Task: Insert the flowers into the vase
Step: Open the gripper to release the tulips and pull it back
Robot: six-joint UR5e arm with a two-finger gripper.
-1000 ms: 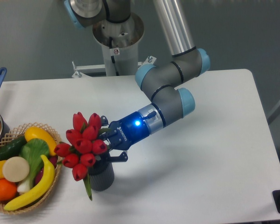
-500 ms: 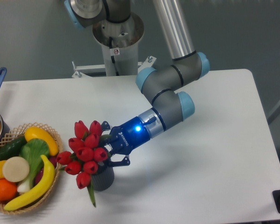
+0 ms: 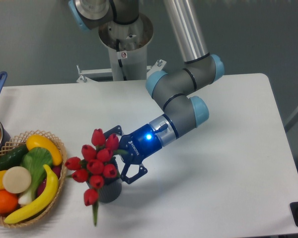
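Smooth white worktop [image 3: 228, 148] seen with a woven fruit basket [image 3: 54, 198] at its left edge, blue gripper [image 3: 123, 154] with jaws spread around glossy red tulip flowers [image 3: 97, 161], bunch tilted over the ribbed dark grey cylindrical vase [image 3: 108, 191].

Arm bent at elbow, reaching down-left; hand [image 3: 120, 157] low over table, fingers spread apart.

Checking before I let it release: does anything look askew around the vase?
Yes. The flowers lean left toward the fruit basket instead of standing upright, and a green leaf hangs outside the vase, down its front. The gripper is beside the bunch; its fingers are spread open in plain view.
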